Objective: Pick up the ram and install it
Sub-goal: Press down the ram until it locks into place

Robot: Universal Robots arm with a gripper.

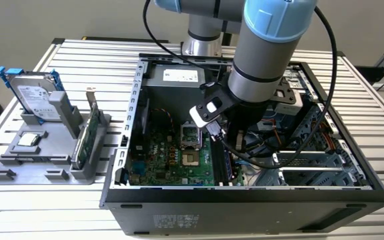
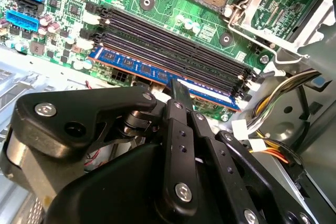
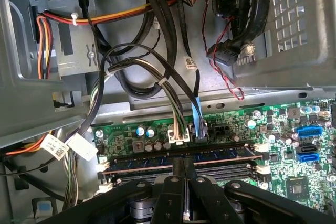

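- End effector [image 2: 181,90] is down inside the open computer case [image 1: 245,200], over the motherboard [image 1: 168,160]. In both wrist views the fingers are closed narrowly on the top edge of the ram [image 2: 157,72].
- Ram location: standing on edge in the slot row nearest the case's cable bundle, alongside three empty dark slots [image 2: 173,45]. In the first wrist view the ram [image 3: 210,155] runs lengthwise between the pale end latches [image 3: 103,169]. Cannot tell whether it is fully seated or the latches have snapped in.
- Grip sits near the stick's middle, on the bare upper edge, clear of the chips.
- Handling judgement: light, thin, stiff board; fragile to bending and to side loads. Best held by the long edges at mid-length so pressing force goes straight down evenly; a tilted push could jam one end or stress the slot.
- On the table [image 1: 78,50], at the exterior view's left: grey holder [image 1: 38,160] with a hard drive [image 1: 35,95] and a green card [image 1: 88,132], close beside the case.
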